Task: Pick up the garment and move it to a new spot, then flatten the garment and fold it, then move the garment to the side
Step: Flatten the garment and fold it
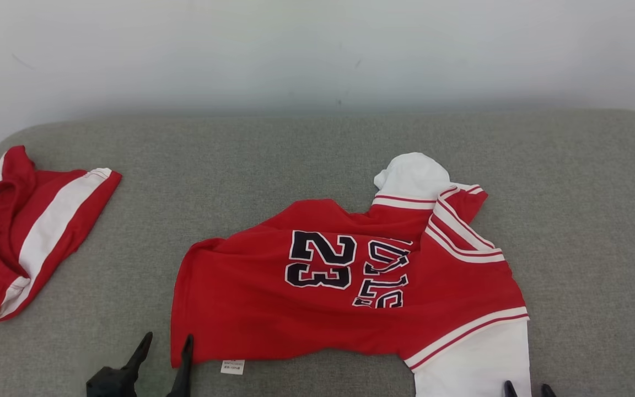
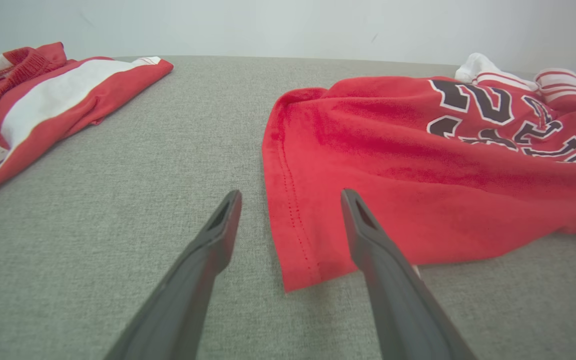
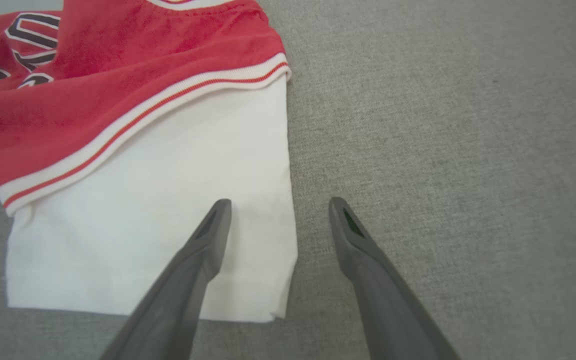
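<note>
Garment (image 1: 251, 309) first: a red jersey numbered 23 with white sleeves lies rumpled near the middle of the grey cushion (image 1: 317, 149), its hem to the left and its collar to the right. A second red-and-white piece (image 1: 36, 231) sits well apart at the far left.

Both grippers are placed at the jersey's near edge, which I judge to be the set-up for a two-handed pick-up. The left gripper (image 1: 168, 337) brackets the near-left hem corner. The right gripper (image 1: 527, 386) sits at the near white sleeve (image 1: 477, 353). Both pairs of jaws are spread wide and hold nothing.

The head view gives the whole lay, including the bunched far sleeve (image 1: 414, 173) and a small label (image 1: 232, 366) poking out at the near edge. The left wrist view adds the detail — the stitched hem runs between the left gripper (image 2: 290, 195) fingers, one finger over cloth and one over bare cushion. The right wrist view shows the right gripper (image 3: 279, 201) straddling the sleeve's right edge. Whether any fingertip touches the fabric, I cannot tell.
</note>
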### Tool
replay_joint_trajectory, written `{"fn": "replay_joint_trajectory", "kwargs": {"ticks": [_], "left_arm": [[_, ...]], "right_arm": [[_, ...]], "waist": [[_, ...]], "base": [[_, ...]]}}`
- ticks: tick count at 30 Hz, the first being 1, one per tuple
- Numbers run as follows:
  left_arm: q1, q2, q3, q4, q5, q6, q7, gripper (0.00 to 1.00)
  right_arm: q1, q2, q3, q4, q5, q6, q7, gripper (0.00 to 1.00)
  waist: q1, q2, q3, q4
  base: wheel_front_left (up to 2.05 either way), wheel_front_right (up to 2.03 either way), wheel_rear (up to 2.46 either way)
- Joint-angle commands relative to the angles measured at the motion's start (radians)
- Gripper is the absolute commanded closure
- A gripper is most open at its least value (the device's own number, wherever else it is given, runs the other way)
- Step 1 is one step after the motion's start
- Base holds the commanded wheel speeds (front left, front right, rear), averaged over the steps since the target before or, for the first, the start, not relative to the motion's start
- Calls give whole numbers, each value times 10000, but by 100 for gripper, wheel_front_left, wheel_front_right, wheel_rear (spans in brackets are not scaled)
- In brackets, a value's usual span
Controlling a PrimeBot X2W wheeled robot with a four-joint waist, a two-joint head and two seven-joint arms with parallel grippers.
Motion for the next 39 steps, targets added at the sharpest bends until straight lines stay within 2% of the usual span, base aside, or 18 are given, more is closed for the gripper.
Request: {"fn": "replay_joint_trajectory", "kwargs": {"ticks": [1, 11, 18, 19, 20, 21, 26, 31, 35, 39], "left_arm": [[-287, 96, -70, 233, -122, 20, -36, 0], [-517, 278, -669, 1341, -596, 20, -36, 0], [-521, 16, -874, 1928, -934, 17, -33, 0], [-541, 17, -975, 1982, -1013, 17, -33, 42], [-587, 52, -1031, 2016, -1087, 17, -33, 79], [-610, 78, -1107, 2041, -1137, 17, -33, 100], [-682, 195, -1096, 1655, -1179, 20, -36, 100], [-733, 367, -855, 846, -1087, 20, -36, 100], [-1030, 567, -776, 74, -1068, 20, -36, 100], [-1794, 963, -1202, -414, -1020, 20, -36, 100]], "right_arm": [[-192, 0, 129, 237, 136, -24, -83, 0], [-591, 14, 751, 1138, 439, -24, -362, 0], [-669, 61, 1299, 1567, 720, 10, -318, 0], [-656, 83, 1442, 1651, 854, 13, -197, 13], [-639, 106, 1582, 1707, 951, 27, -109, 100], [-630, 116, 1673, 1747, 1036, 28, -52, 100], [-724, 32, 1566, 1407, 886, 2, -273, 100], [-1020, -8, 1139, 324, 483, -1, -442, 100], [-1310, -53, 985, -781, 495, -1, -165, 100], [-2042, -454, 1092, -1614, 477, -1, 341, 100]], "waist": [[-1, 0, 163, -85], [-1, 0, 395, -376], [-1, 0, 370, -338], [-1, 0, 356, -325], [-1, 0, 342, -311], [-1, 0, 327, -300], [-1, 0, 230, -289], [-1, 0, 149, -328], [-1, 0, 177, -356], [-1, 0, 431, -395]], "base": [[0, 0, 0], [0, 0, 0], [0, 0, 0], [0, 0, 0], [0, 0, 0], [0, 0, 0], [0, 0, 0], [0, 0, 0], [0, 0, 0], [0, 0, 0]]}}
